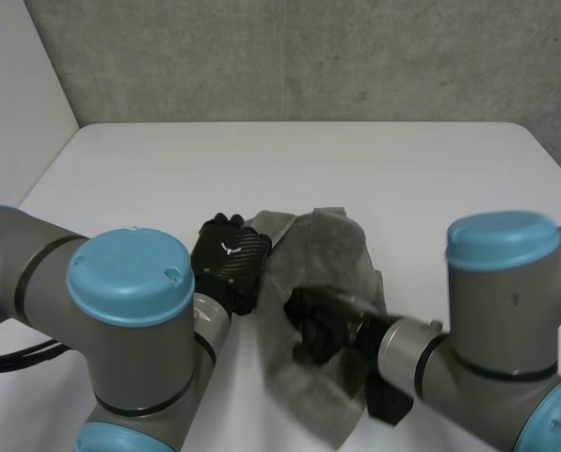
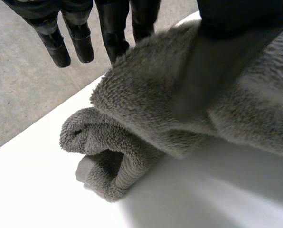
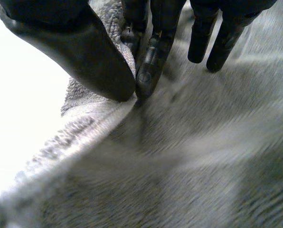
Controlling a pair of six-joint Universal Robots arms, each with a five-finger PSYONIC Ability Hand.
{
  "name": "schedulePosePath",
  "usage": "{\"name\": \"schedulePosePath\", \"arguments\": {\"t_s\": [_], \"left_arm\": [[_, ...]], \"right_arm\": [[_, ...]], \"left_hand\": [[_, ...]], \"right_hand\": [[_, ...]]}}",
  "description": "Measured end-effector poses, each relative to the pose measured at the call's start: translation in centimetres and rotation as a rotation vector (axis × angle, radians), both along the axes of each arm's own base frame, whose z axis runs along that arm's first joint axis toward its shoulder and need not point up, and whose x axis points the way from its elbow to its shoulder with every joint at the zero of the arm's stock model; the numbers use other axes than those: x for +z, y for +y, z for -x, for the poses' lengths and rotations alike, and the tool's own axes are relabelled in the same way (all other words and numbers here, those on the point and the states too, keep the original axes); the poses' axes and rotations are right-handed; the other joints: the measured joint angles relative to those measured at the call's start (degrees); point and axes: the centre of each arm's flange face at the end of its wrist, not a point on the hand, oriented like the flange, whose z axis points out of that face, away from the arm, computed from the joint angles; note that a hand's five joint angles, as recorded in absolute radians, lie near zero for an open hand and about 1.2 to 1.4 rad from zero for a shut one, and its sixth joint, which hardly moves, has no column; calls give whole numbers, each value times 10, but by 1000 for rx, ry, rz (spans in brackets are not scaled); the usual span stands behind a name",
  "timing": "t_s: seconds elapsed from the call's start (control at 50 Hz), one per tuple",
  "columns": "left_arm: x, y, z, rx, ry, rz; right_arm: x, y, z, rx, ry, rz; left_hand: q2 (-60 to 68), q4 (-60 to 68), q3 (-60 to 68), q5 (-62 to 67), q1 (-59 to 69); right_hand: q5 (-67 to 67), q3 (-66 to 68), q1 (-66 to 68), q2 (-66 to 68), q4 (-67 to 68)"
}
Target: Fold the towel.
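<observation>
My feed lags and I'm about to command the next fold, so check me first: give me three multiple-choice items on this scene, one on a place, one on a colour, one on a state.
1. Where is the left hand?
A. at the towel's edge on the left-arm side
B. hanging high above the towel
C. at the towel's edge on the right-arm side

2. What colour is the towel?
A. white
B. blue
C. grey

3. What is the right hand doing?
A. lying flat, off the towel
B. pinching the towel between thumb and finger
C. curled on nothing

Answers:
1 A: the head view shows it against the towel's left edge.
2 C: the pile is grey in every view.
3 B: its wrist view shows thumb and fingertip closed on a towel edge.
</observation>
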Motion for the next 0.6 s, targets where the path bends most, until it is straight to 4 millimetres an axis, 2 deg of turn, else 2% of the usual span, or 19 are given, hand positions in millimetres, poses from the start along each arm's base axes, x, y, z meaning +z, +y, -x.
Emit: {"name": "schedulePosePath", "arguments": {"t_s": [0.04, 0.08, 0.14, 0.22, 0.34, 0.42, 0.52, 0.6], "left_arm": [[4, -1, -2, 7, 4, 5], [8, -4, -5, 17, 12, 13], [21, -12, -12, 45, 34, 37], [37, -23, -22, 83, 65, 70], [54, -37, -36, 129, 93, 109], [58, -45, -41, 145, 101, 121], [57, -54, -40, 103, 113, 116], [45, -63, -31, 12, 119, 80]], "right_arm": [[11, -13, 2, -3, 3, 68], [20, -24, 5, -3, 15, 123], [42, -47, 14, 9, 81, 245], [68, -64, 26, 56, 205, 365], [98, -63, 42, 193, 428, 571], [94, -57, 57, 284, 606, 669], [78, -66, 79, 298, 782, 721], [70, -78, 89, 227, 809, 738]], "left_hand": [[-249, 0, 0, -242, -244], [-332, 0, 0, -337, -314], [-346, 0, 0, -348, -319], [-346, 0, 0, -348, -319], [-346, 0, 0, -348, -319], [-346, 0, 0, -348, -319], [-346, 0, 0, -348, -319], [-346, 0, 0, -348, -319]], "right_hand": [[0, 0, 0, 0, 0], [0, 0, 0, 0, 0], [0, 0, 0, 0, 0], [0, 0, 0, 0, 0], [0, 0, 0, 0, 0], [0, 0, 0, 0, 0], [0, 0, -1, 2, 0], [-225, 0, -221, -216, 0]]}}
